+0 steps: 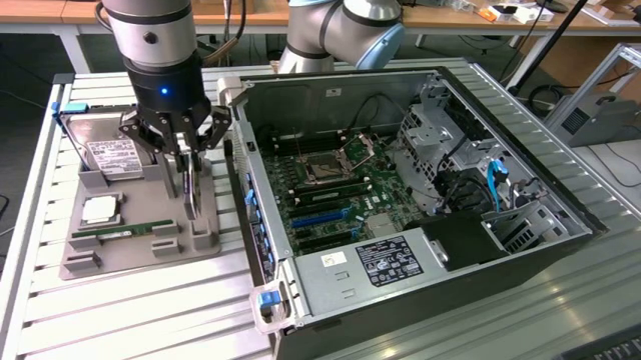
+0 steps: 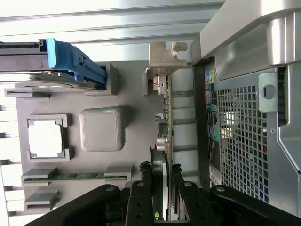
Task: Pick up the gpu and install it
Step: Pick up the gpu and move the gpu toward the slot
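Note:
The gpu (image 1: pixel 192 201) hangs on edge above the grey holder tray (image 1: pixel 140 259), to the exterior view's left of the open computer case (image 1: pixel 561 202). My gripper (image 1: pixel 188 169) reaches down over it with a finger on each face, shut on the card. In the wrist view the gpu (image 2: pixel 166 108) runs edge-on, its silver bracket (image 2: pixel 164 59) at the far end. The black fingers (image 2: pixel 141 193) of the gripper (image 2: pixel 162 190) press both sides. The card is lifted out of the holder tray (image 2: pixel 136 117).
The tray carries a hard drive (image 1: pixel 110 154), a processor (image 1: pixel 100 210) and a memory stick (image 1: pixel 120 229). The case wall (image 2: pixel 244 136) stands close beside the card. The motherboard's expansion slots (image 1: pixel 320 219) lie inside the case. The slatted table (image 1: pixel 150 315) surrounds all of it.

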`<state>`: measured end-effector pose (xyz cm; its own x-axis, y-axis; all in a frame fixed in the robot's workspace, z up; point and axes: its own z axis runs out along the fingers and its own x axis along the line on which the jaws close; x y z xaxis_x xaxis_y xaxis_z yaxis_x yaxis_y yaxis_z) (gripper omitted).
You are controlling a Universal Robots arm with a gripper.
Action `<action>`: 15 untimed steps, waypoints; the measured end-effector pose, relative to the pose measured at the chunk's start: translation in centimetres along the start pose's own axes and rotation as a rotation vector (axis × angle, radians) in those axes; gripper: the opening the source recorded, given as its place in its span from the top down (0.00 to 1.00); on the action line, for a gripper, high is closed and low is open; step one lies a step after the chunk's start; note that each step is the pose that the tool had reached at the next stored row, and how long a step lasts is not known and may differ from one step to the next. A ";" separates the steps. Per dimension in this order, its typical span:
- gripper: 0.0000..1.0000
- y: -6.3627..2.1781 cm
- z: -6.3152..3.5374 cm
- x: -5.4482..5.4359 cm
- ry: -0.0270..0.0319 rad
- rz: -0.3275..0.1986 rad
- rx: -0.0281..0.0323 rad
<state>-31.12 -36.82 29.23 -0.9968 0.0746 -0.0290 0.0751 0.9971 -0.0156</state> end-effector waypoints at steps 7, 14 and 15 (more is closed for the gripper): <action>0.73 -0.01 -0.44 0.0 0.0000 0.000 0.0000; 0.73 -0.01 -0.91 0.0 0.0000 0.000 0.0000; 0.73 -0.01 -0.96 0.0 0.0000 0.000 0.0000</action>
<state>-31.12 -36.82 30.19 -0.9968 0.0746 -0.0290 0.0751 0.9971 -0.0156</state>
